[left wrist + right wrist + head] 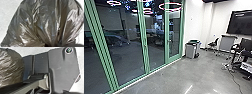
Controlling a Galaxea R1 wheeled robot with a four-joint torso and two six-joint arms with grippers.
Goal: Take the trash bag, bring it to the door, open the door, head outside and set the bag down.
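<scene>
Carrying step imo: my left fingers (70, 45) look cinched on gathered part of trash bag (42, 22), bag by my base. Right gripper, can't tell. Next calls for rolling up to closed glass door (175, 35), bag kept off bin (191, 51).

One trash bag (41, 23) is right at the left claw (53, 45). Well beyond the claw are at least one door (174, 59), three large glass panes (125, 55) beside it, at least one bin (190, 51), one wall screen (241, 23), one grey panel (227, 44), at least two chairs (213, 44) and at least one black cable (234, 80). Three glowing rings (170, 10) show higher than the claw.
</scene>
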